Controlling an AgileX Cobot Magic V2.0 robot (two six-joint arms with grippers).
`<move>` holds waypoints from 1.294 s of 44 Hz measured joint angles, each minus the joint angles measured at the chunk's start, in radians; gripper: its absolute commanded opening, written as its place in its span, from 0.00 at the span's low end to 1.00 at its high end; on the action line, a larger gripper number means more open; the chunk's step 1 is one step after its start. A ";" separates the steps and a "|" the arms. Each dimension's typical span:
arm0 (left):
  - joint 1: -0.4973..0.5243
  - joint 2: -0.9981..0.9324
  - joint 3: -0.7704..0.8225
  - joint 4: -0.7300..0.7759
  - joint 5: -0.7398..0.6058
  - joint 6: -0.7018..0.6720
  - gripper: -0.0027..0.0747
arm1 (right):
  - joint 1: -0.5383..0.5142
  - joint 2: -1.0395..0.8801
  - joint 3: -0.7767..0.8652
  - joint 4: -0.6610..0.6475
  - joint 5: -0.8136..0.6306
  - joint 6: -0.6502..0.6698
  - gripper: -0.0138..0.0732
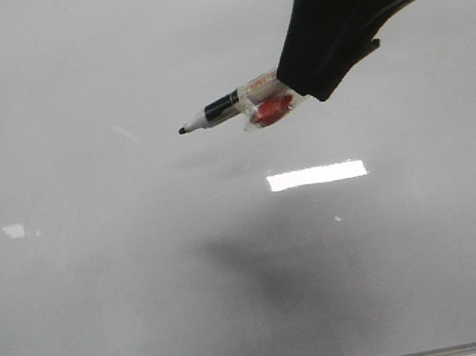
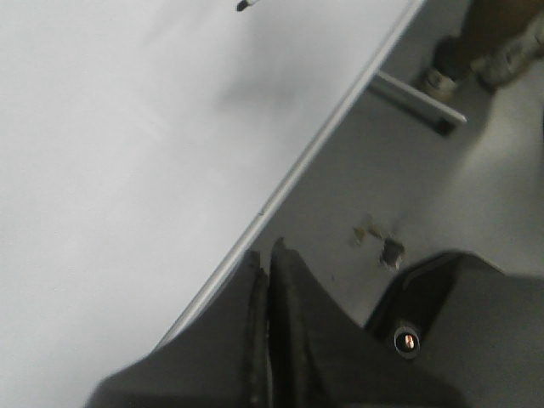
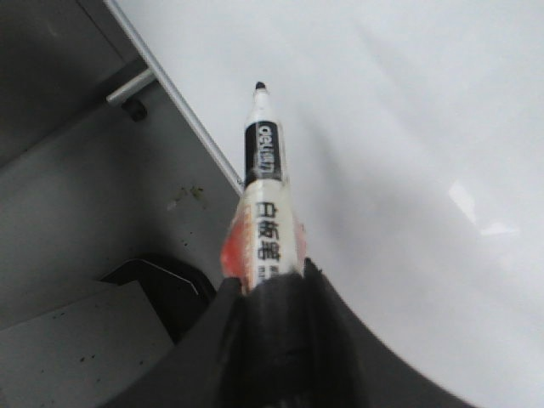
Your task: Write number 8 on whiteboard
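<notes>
**Marker poised, board still blank**

The large glossy pale grey-white whiteboard (image 1: 100, 285) fills nearly the whole front view, its thin grey frame edge running along the bottom of the frame. No black line shows on it anywhere, only bright rectangular reflections and a soft shadow at centre, so the number 8 is not yet begun.

From the upper right of the frame the right gripper (image 1: 291, 87), a black wedge-shaped claw, reaches in with its jaws clenched on a white-barrelled marker with a black band and black tip (image 1: 221, 108); something red and clear is wrapped round the barrel near the grip. The tip points toward the left of the frame, above centre. Whether it touches the board I cannot tell; the shadow lying apart from it suggests it is lifted.

The left gripper (image 2: 270, 255) sits low in its own view just beside the board's frame, jaws pressed together and holding nothing.

The next move, I'd say, calls for lowering the tip gently until it meets the surface, then drawing two stacked loops.
</notes>
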 measured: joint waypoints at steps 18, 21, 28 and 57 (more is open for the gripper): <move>0.199 -0.573 0.265 -0.097 -0.215 -0.023 0.01 | 0.000 0.034 -0.008 0.016 -0.127 0.000 0.09; 0.201 -0.610 0.265 -0.103 -0.220 -0.023 0.01 | 0.000 0.068 -0.028 0.016 -0.145 0.000 0.09; 0.201 -0.630 0.265 -0.106 -0.227 -0.026 0.01 | 0.000 0.162 -0.092 0.025 -0.202 0.000 0.09; 0.201 -0.630 0.266 -0.108 -0.231 -0.028 0.01 | 0.024 0.378 -0.169 0.057 -0.156 0.014 0.09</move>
